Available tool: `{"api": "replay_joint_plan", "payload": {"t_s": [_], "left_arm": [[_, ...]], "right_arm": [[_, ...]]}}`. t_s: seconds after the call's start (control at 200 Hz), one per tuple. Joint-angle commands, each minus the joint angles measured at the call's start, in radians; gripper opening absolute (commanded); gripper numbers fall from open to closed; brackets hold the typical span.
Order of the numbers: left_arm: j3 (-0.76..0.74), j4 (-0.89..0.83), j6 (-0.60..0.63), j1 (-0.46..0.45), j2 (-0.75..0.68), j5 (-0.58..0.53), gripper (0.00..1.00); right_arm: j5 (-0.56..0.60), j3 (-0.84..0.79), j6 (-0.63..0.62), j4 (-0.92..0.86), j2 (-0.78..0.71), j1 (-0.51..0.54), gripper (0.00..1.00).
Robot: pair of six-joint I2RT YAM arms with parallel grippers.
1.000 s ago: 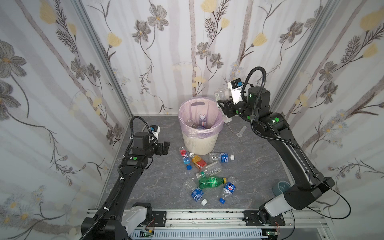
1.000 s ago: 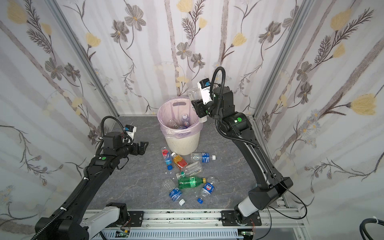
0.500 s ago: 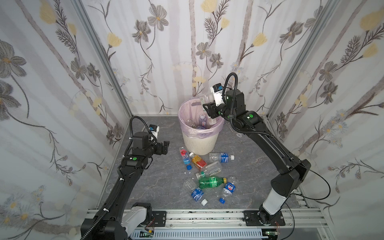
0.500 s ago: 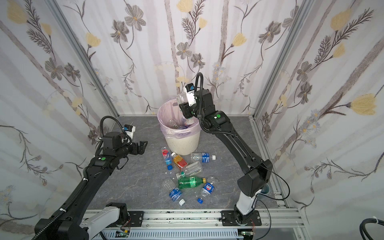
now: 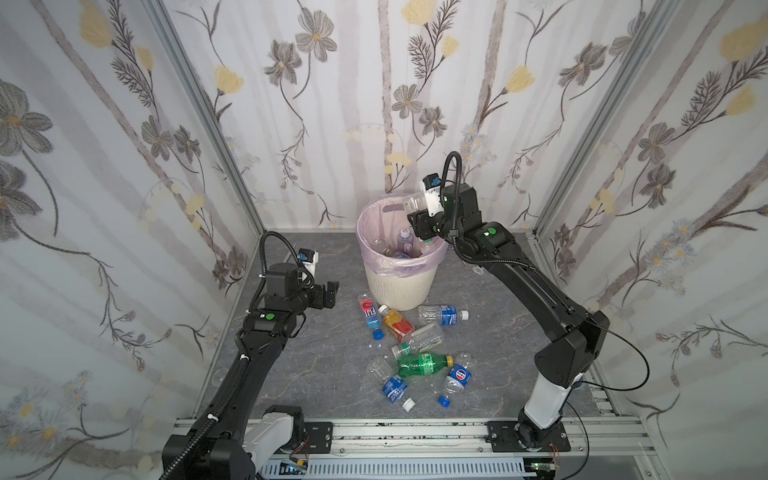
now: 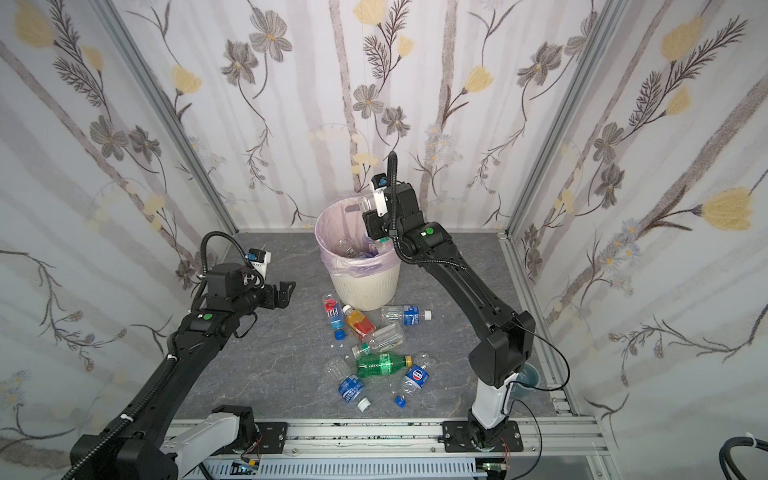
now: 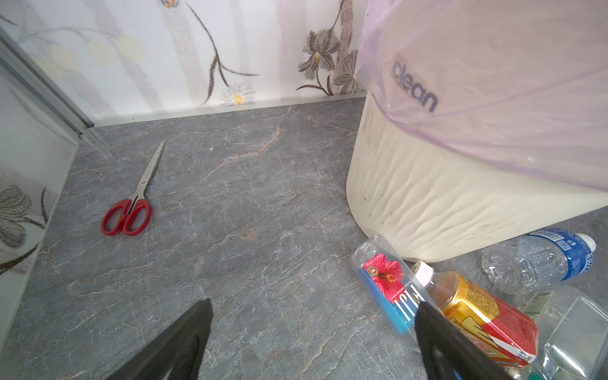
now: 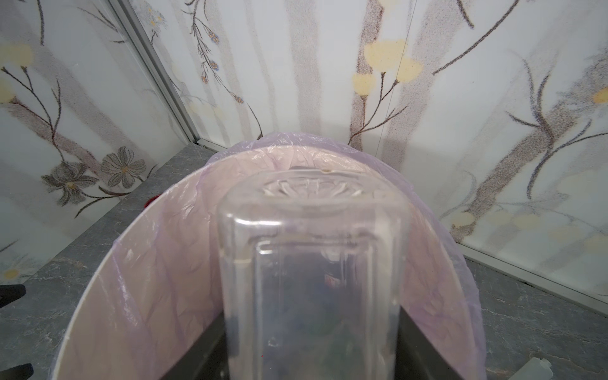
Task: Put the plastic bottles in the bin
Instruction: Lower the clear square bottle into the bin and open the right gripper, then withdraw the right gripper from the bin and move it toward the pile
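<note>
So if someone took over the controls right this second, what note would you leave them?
Left gripper: open and empty, hovering above the table to the left of the bin.
Right gripper: shut on a clear bottle, held over the bin's mouth.
Done: several bottles lie inside the bin.
Left: release the clear bottle, then collect about eight more lying on the table in front of the bin, among them the Fiji bottle, the orange bottle and the green bottle.
</note>
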Motion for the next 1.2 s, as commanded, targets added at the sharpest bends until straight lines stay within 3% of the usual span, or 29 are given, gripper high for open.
{"api": "replay_joint_plan", "payload": {"t_s": [0.0,0.34,0.635,0.885,1.015,1.195], "left_arm": [[0.009,0.032,-0.011,0.0,-0.002,-0.006,0.98],[0.01,0.031,-0.013,0.0,-0.005,0.0,0.98],[0.0,0.03,-0.009,0.0,-0.008,0.015,0.98],[-0.006,0.031,-0.005,0.0,-0.007,0.024,0.98],[-0.01,0.029,0.004,0.0,-0.009,0.024,0.98],[-0.003,0.03,0.008,0.0,0.008,0.034,0.98]], "right_arm": [[0.017,0.007,-0.004,0.016,-0.007,0.001,0.63],[0.025,0.007,-0.025,-0.011,-0.035,0.002,0.74],[0.006,-0.038,-0.133,-0.035,-0.156,0.001,0.84],[0.003,-0.308,-0.215,0.005,-0.35,-0.022,0.88],[-0.005,-0.496,-0.204,0.037,-0.486,-0.057,0.89],[-0.101,-0.729,-0.161,0.101,-0.659,-0.122,0.95]]}}
